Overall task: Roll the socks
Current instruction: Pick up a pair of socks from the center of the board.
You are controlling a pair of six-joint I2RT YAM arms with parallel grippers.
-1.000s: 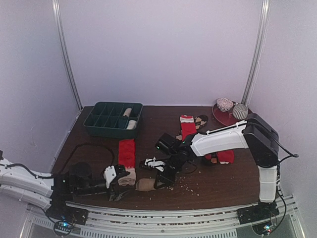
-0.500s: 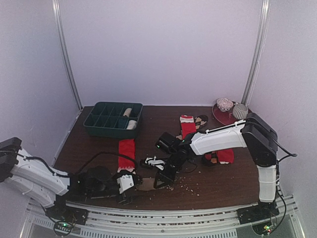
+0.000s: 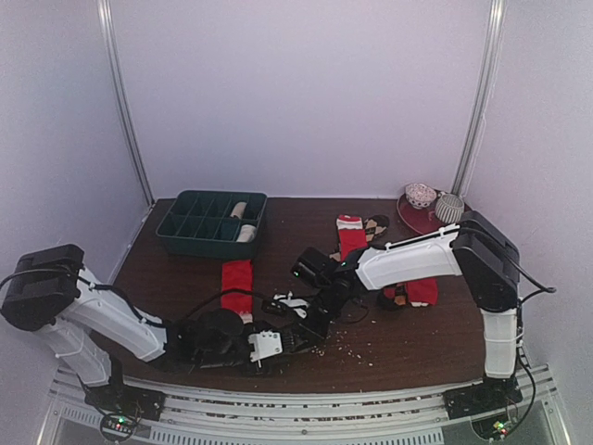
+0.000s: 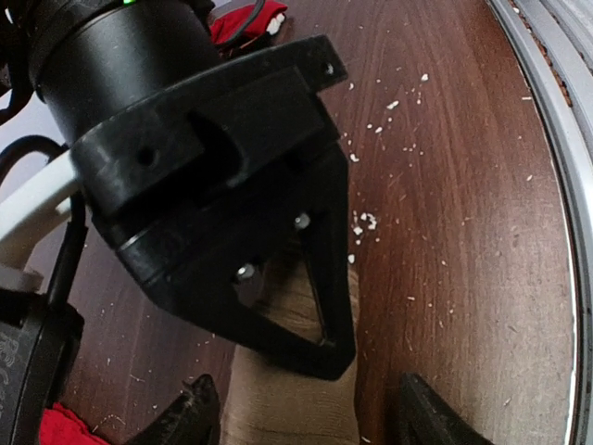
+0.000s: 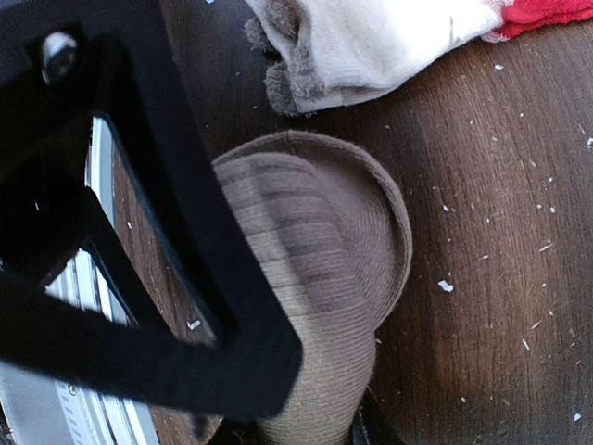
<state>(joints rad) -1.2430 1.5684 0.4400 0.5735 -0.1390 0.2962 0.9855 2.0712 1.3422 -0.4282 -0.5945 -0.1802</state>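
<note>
Socks lie scattered over the dark wooden surface (image 3: 408, 343), and the one being worked is the tan sock (image 4: 287, 408), near the front edge between the two arms; in the right wrist view its ribbed fabric is doubled over into a rounded fold. The right claw (image 3: 313, 326) is clenched on the tan sock, one black finger pressing along its top; the left claw (image 4: 306, 422) stands released, its fingertips (image 4: 196, 417) set astride the same sock, the one on the left of its wrist view just beside the fabric and the other apart from it. Just beyond the fold lies the cream end (image 5: 371, 46) of a red sock (image 3: 238, 283), which stretches away toward the green tray (image 3: 190, 243); the tray sits at the back left with pale rolls (image 3: 241, 209) in its right-hand compartments. Another red sock (image 3: 350, 236) lies farther back at the middle, touching a brown patterned sock (image 3: 376, 225); a third red piece (image 3: 423, 293) shows from behind the right forearm. A red plate (image 3: 412, 221) in the back right corner bears two round patterned bundles (image 3: 448, 207); pale crumbs (image 3: 357, 352) speckle the wood near the claws.
</note>
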